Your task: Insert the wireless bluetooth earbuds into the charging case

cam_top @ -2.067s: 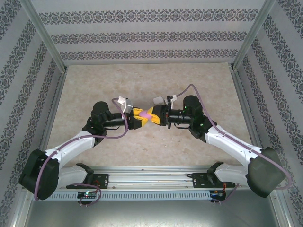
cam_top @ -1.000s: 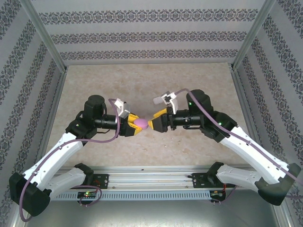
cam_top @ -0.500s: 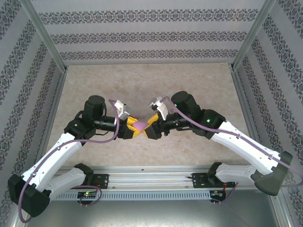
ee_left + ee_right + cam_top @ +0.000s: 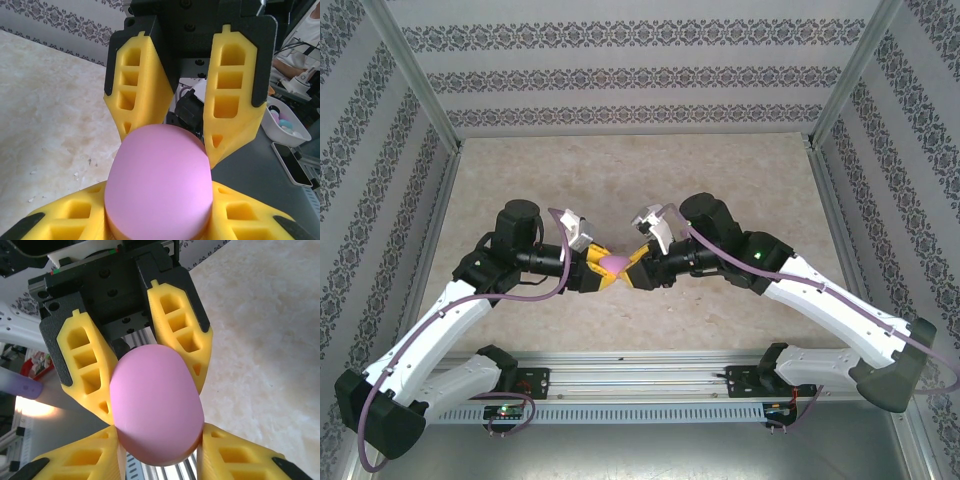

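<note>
- Since a second ago, the right gripper (image 4: pixel 633 270) has rolled and closed in on the left gripper (image 4: pixel 603 270), and both sit slightly lower in the frame.
- The pink charging case (image 4: pixel 617 262) is at the centre of the top view, held off the table (image 4: pixel 520 180).
- Each gripper is clamped on it, from opposite ends.

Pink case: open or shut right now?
Shut, apparently: the pink case shows one smooth dome, no raised lid or cavity, pinched between the left gripper and right gripper.
</note>
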Controlling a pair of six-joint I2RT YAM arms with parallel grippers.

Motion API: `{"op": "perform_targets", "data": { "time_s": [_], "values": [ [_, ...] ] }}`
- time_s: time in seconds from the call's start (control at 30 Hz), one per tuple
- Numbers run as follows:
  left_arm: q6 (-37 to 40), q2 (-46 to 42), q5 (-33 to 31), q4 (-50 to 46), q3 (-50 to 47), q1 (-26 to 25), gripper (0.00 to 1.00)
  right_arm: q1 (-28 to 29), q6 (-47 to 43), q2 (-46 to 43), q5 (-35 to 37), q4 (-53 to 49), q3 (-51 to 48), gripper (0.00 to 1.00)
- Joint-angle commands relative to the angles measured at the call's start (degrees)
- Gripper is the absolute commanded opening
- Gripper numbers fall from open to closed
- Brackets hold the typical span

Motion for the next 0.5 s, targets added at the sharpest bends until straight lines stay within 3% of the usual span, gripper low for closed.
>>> {"op": "perform_targets", "data": {
  "time_s": [0.0, 0.2, 0.47],
  "values": [
    [2.1, -1.1, 1.9, -0.6, 1.8, -0.4, 0.00, -3.3, 7.4, -0.4, 1.2, 7.0, -1.7, 0.35],
    [2.1, -1.9, 1.7, -0.2, 1.7, -0.5, 0.00, -9.7, 15.3, -1.8, -2.7, 11.4, -4.7, 0.42],
    [0.4, -2.8, -0.2, 1.3, 1.1, -0.4, 0.00, -10.2, 16.8, -0.6, -1.2, 8.8, -4.5, 0.51]
  ]
}}
